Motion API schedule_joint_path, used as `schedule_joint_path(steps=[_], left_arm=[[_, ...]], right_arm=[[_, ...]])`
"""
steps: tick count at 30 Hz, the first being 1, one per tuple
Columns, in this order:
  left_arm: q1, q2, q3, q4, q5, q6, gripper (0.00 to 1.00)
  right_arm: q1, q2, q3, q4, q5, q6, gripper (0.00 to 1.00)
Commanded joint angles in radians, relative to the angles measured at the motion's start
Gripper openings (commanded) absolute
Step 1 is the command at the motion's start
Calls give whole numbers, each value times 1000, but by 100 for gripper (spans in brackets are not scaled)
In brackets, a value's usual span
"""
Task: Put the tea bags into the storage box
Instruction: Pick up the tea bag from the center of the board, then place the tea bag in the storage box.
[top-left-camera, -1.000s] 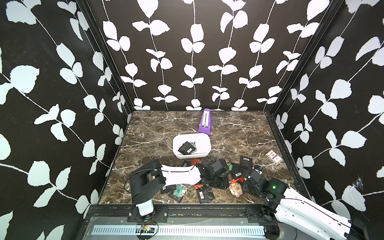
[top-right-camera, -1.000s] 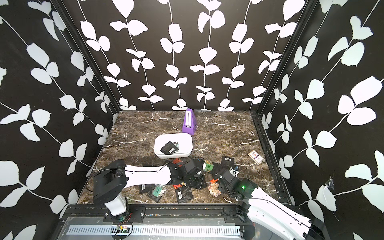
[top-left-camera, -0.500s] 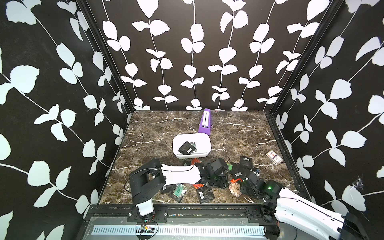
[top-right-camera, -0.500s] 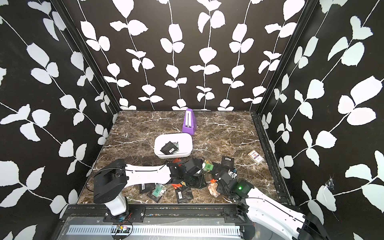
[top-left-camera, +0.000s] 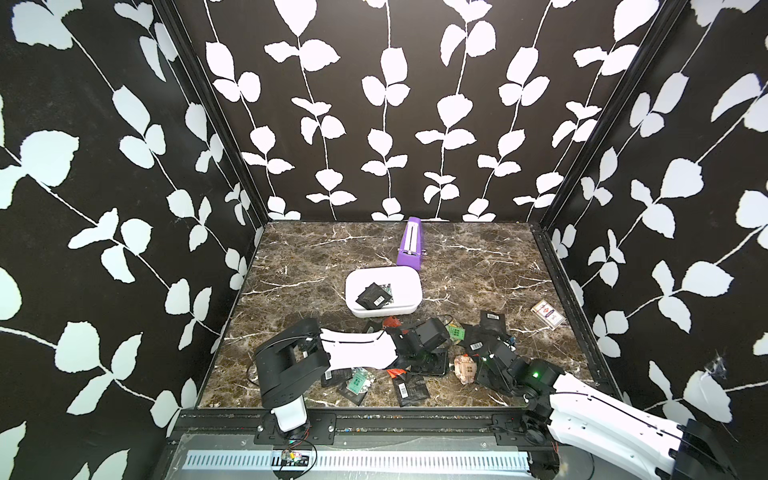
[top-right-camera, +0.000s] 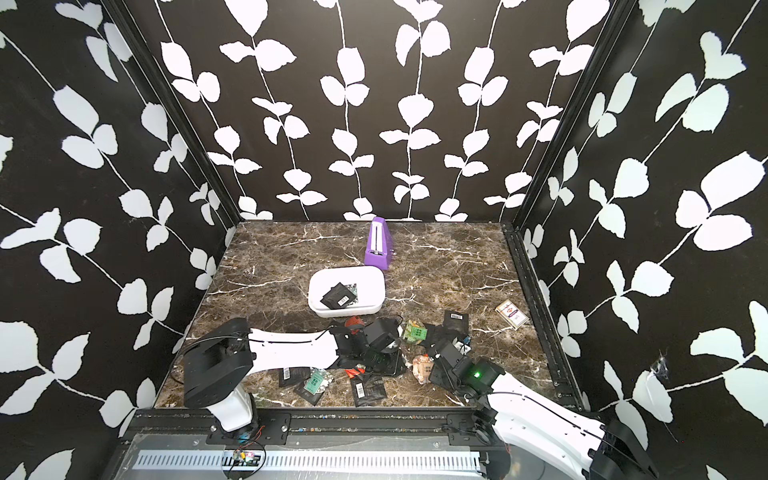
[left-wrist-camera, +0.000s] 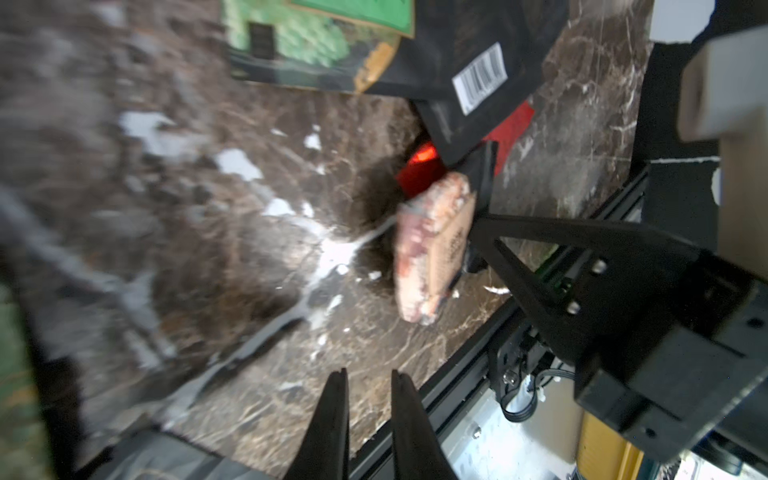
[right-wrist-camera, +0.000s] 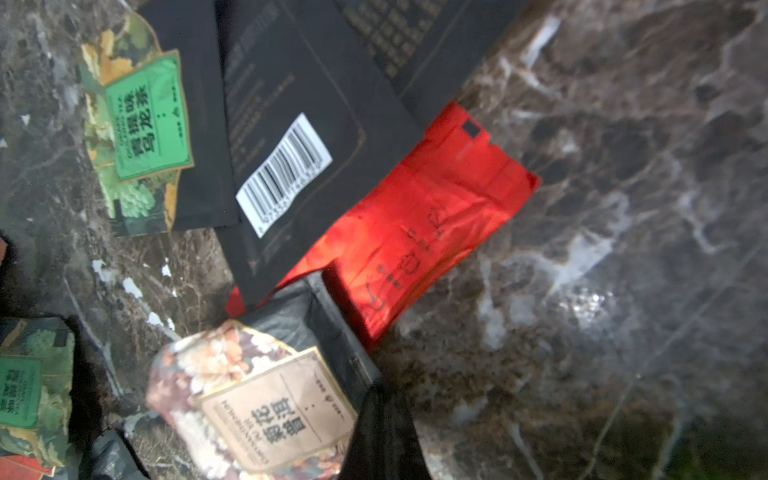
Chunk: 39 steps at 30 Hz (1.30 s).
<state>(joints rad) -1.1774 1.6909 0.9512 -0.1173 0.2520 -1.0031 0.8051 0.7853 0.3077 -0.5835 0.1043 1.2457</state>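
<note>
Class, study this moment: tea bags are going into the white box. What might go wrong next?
The right gripper seems to pinch the tan sachet only by its edge, so it may slip out in the lift. A black sachet and a red sachet overlap beside it and may be dragged. The left gripper hovers close, so the arms might collide.

1. The left gripper (left-wrist-camera: 365, 399), with two black fingers, is hanging above the brown marble tabletop (left-wrist-camera: 249, 249). Its jaws are standing slightly apart and holding nothing.
2. The right gripper (left-wrist-camera: 471, 232) is pinching a tan floral foil sachet (left-wrist-camera: 432, 249), which is standing on edge.
3. A black foil sachet with a white barcode label (left-wrist-camera: 478, 79) is lying over a red foil sachet (left-wrist-camera: 511, 129), beside a green foil sachet (left-wrist-camera: 320, 37).
</note>
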Motion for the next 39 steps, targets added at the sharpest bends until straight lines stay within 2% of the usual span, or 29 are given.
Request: schedule_joint_path(steps=[1, 7, 12, 17, 20, 26, 32, 39], left_arm=[[24, -87, -31, 1, -48, -3, 16], [64, -211, -72, -86, -149, 33, 16], [78, -353, -122, -216, -335, 34, 16], [88, -540, -197, -357, -549, -15, 17], [95, -632, -237, -433, -631, -41, 18], [102, -753, -301, -505, -637, -66, 18], [102, -845, -346, -551, -623, -107, 18], [102, -913, -360, -580, -631, -111, 18]], right_arm=[[3, 5, 34, -3, -2, -24, 0], [3, 18, 150, 0, -27, -69, 0], [3, 81, 297, 30, -36, -120, 0], [3, 240, 501, 87, -58, -208, 0], [3, 373, 642, 108, -68, -271, 0], [3, 686, 935, 157, -121, -361, 0], [2, 977, 1199, 151, -150, -391, 0], [-1, 1135, 1320, 138, -146, -384, 0]])
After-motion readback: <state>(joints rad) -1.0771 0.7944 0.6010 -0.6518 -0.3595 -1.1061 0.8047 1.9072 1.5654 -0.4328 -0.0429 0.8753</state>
